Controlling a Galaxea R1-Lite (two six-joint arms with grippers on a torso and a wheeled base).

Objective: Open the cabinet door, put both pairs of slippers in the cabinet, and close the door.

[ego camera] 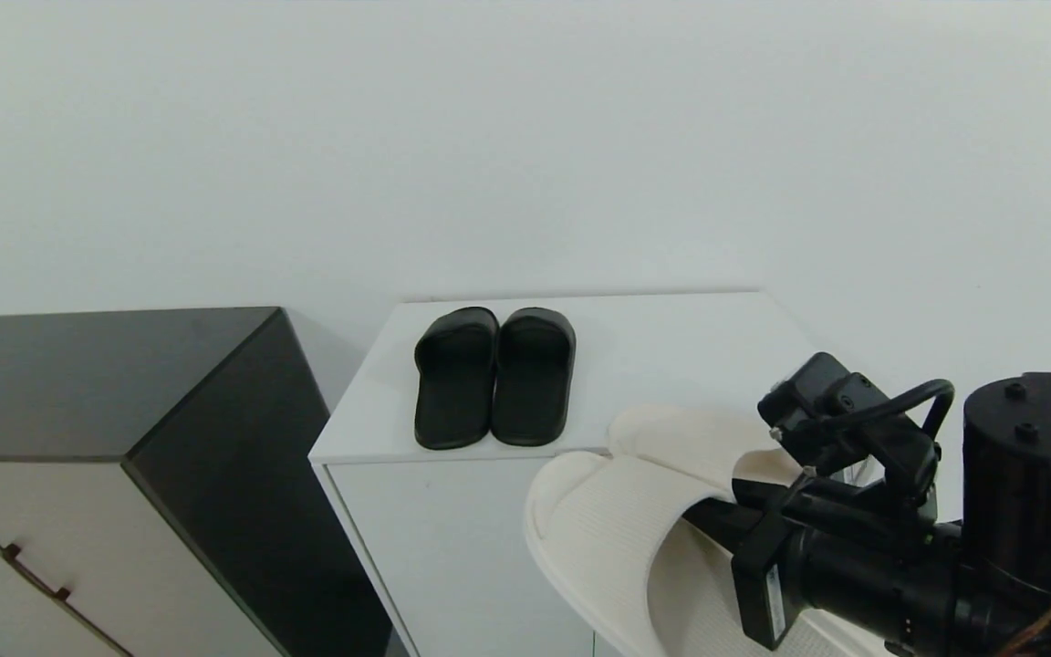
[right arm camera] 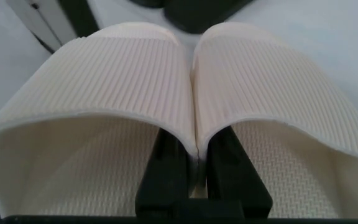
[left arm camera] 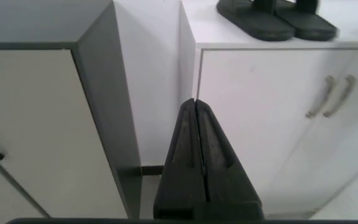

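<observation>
A black pair of slippers (ego camera: 494, 376) lies side by side on top of the white cabinet (ego camera: 671, 347). In the left wrist view the black pair (left arm camera: 278, 15) sits above the cabinet's two closed doors, whose handles (left arm camera: 331, 96) meet in the middle. My right gripper (right arm camera: 196, 167) is shut on the white pair of slippers (right arm camera: 191, 81), pinching the two inner strap edges together. In the head view the white slippers (ego camera: 617, 520) hang in front of the cabinet's top right edge. My left gripper (left arm camera: 195, 112) is shut on nothing, low before the gap between the two cabinets.
A dark-topped cabinet (ego camera: 106, 383) with pale drawer fronts stands left of the white one, a narrow gap (left arm camera: 154, 93) between them. A plain white wall runs behind both.
</observation>
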